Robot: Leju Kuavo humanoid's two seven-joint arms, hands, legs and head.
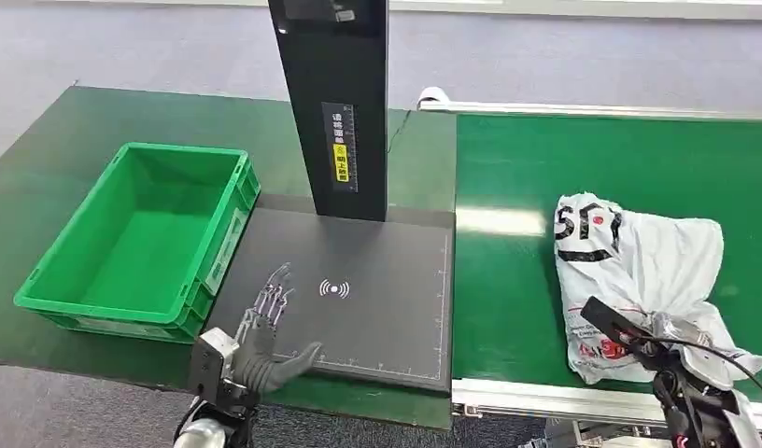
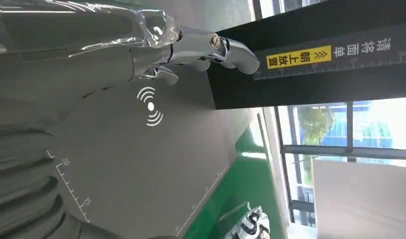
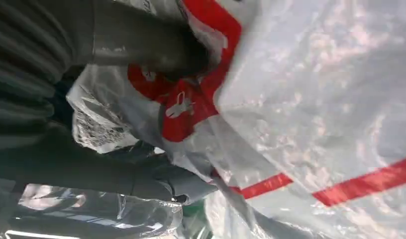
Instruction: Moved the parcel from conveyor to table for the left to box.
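Parcel (image 1: pixel 639 275): white bag lying on the conveyor (image 1: pixel 517 280).
Right robot hand (image 1: pixel 681 350): I see it gripping the parcel's near end.
Left robot hand (image 1: pixel 265 327): fingers spread, empty, over the desk's (image 1: pixel 41 187) near edge.

A grey floor (image 1: pixel 564 56) runs behind a dark green table (image 1: pixel 60 177); a black upright post (image 1: pixel 335 103) with a yellow label stands on it; beyond, tall windows (image 2: pixel 340 127) in dark frames let in daylight, with greenery outside.
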